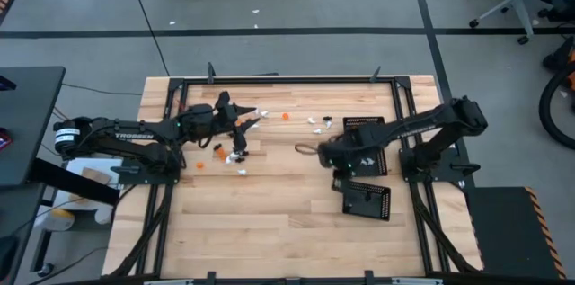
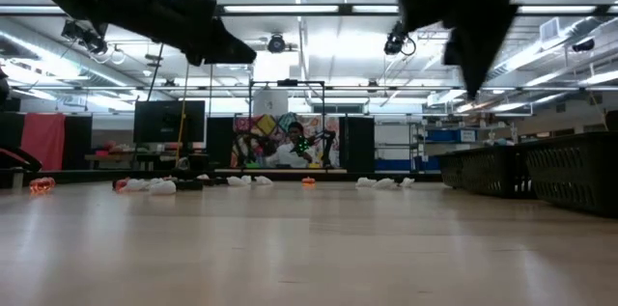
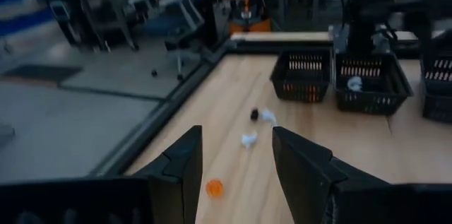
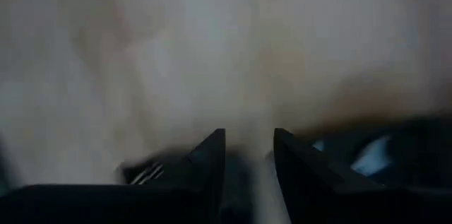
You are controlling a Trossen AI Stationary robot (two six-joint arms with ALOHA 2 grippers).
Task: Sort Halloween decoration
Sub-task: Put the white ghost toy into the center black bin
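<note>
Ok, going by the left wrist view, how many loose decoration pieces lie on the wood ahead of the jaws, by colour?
White pieces: 2
Orange pieces: 1
Black pieces: 1
Total: 4

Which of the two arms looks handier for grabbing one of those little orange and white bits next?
Probably the left. The left gripper hangs open right over the scattered decorations, an orange piece showing between its fingers. The right gripper is by the black trays, with fewer pieces close by.
</note>
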